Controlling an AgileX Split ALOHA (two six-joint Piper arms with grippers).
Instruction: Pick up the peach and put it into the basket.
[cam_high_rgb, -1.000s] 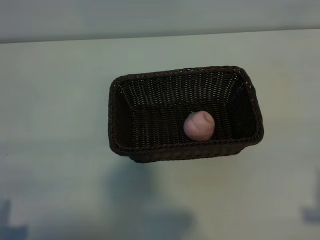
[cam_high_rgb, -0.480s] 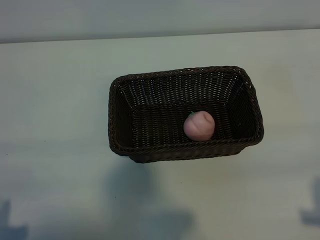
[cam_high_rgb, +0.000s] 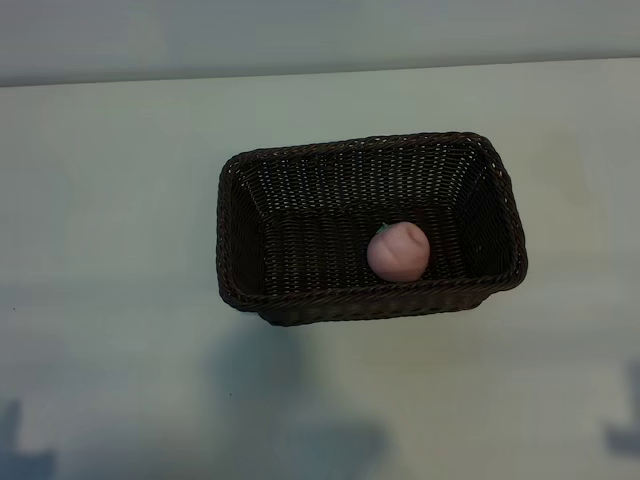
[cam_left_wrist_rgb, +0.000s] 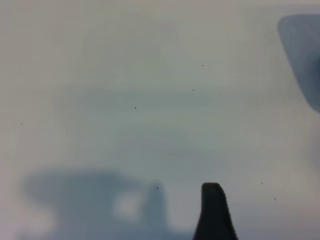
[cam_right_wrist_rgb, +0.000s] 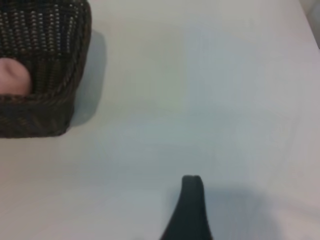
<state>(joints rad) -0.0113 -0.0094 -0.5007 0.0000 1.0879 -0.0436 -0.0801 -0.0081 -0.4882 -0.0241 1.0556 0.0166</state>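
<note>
You see the peach (cam_high_rgb: 398, 251) lying inside the basket (cam_high_rgb: 240, 230) on the table (cam_high_rgb: 110, 200), by its near wall. Both end effectors, left (cam_left_wrist_rgb: 214, 210) and right (cam_right_wrist_rgb: 190, 207), hang apart, holding nothing.

Very little differs. At the lower right edge of the exterior view, the dim bluish patch (cam_high_rgb: 622, 438) on the surface (cam_high_rgb: 120, 200) has slipped a little lower, toward the corner. The faint shading (cam_high_rgb: 634, 380) above it at that edge has dropped with it. Whether the patch is a shadow or part of the right arm cannot be told.
</note>
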